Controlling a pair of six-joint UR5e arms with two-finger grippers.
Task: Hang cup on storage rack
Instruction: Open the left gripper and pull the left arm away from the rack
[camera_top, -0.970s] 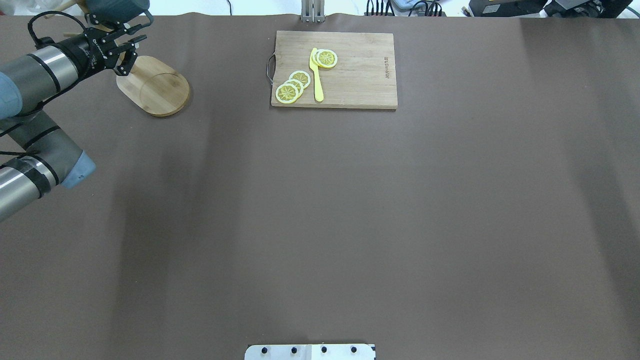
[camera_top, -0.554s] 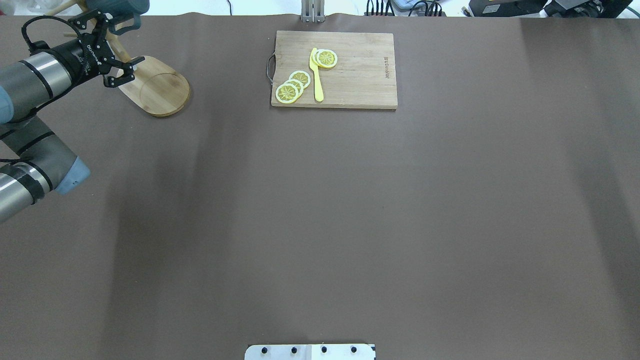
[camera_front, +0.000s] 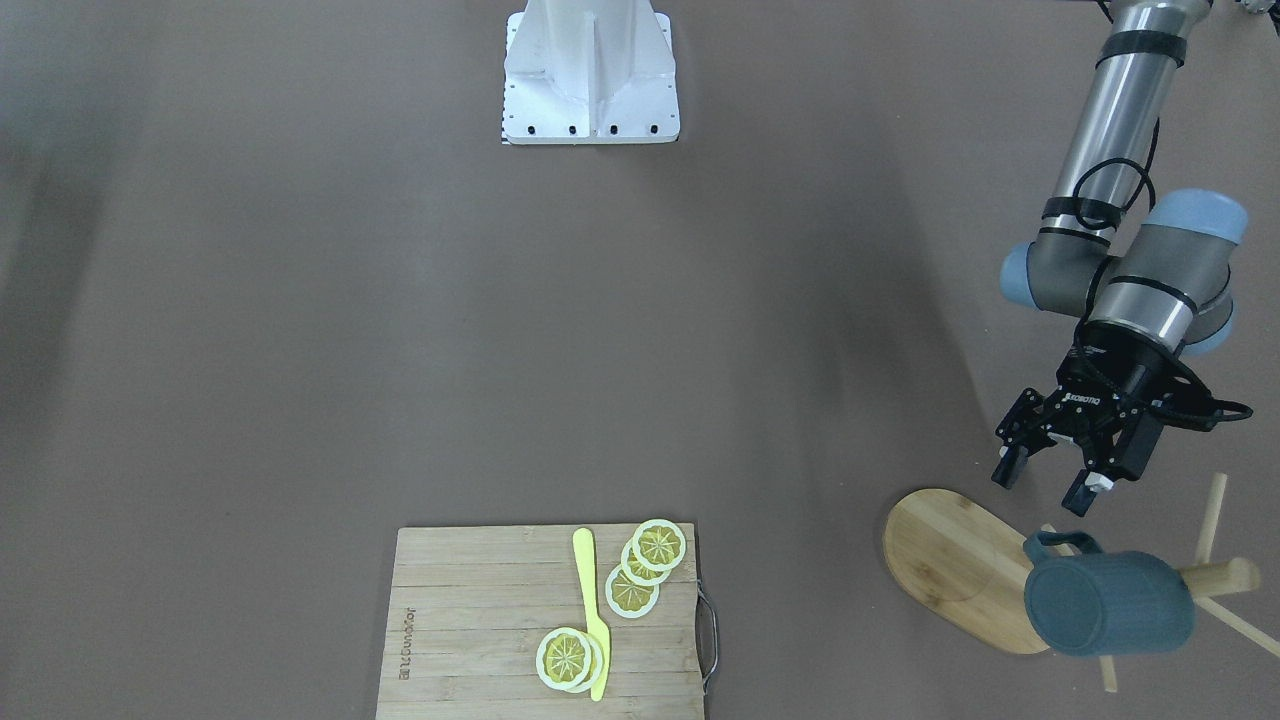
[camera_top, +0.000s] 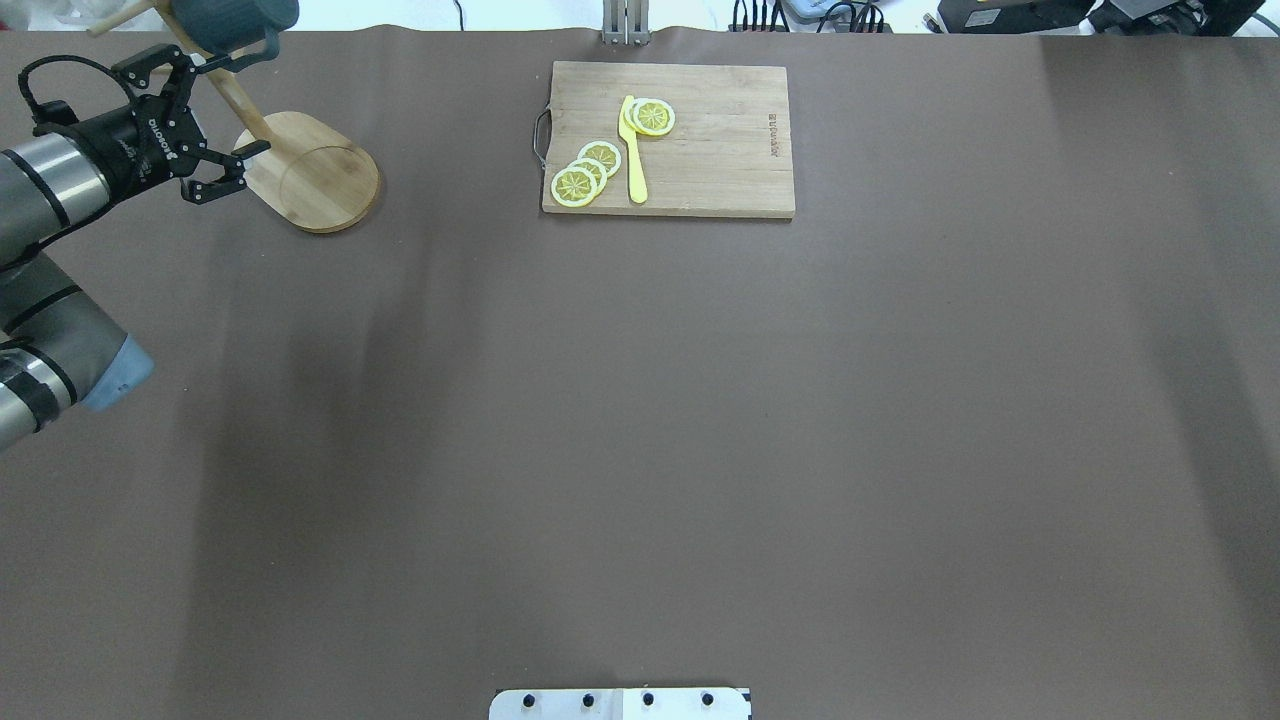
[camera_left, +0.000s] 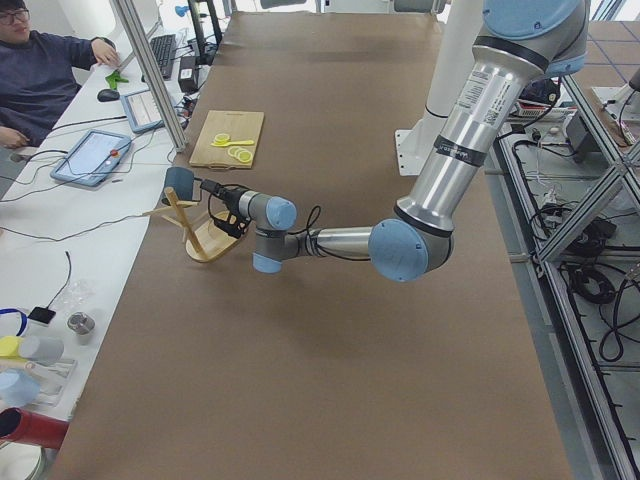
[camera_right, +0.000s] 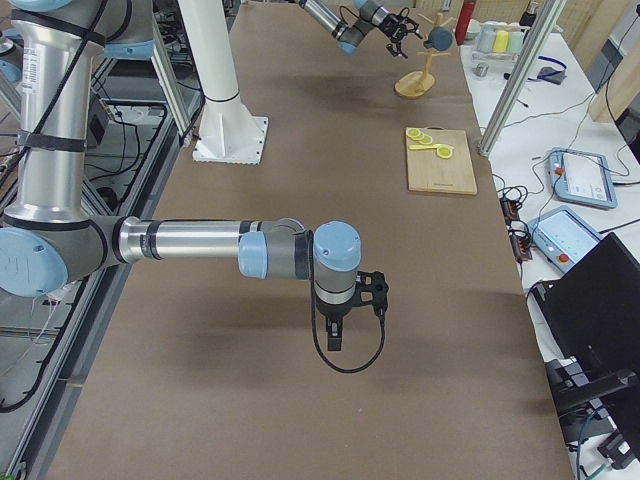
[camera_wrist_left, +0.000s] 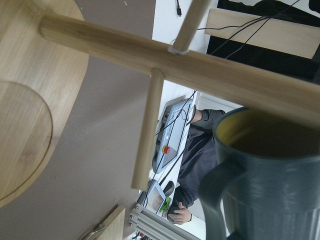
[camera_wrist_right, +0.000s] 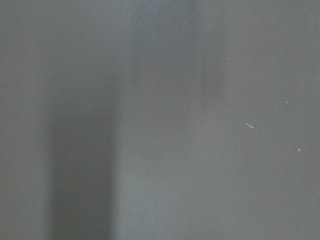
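- Brown counter (camera_top: 640, 450): we see cup (camera_front: 1110, 605) hanging on a storage rack (camera_front: 960, 565) peg.
- Left gripper (camera_front: 1042, 490): jaws wide apart, empty, just beside it.
- Right gripper (camera_right: 336, 338): jaws' state we cannot tell.

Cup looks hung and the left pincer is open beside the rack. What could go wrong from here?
1. The open left pincer sits close to the storage rack and its thin pegs. A careless pull-back might snag a peg and tip the rack.
2. The cup appears to hang from one thin peg, out to one side of the post. A nudge could slide it off.
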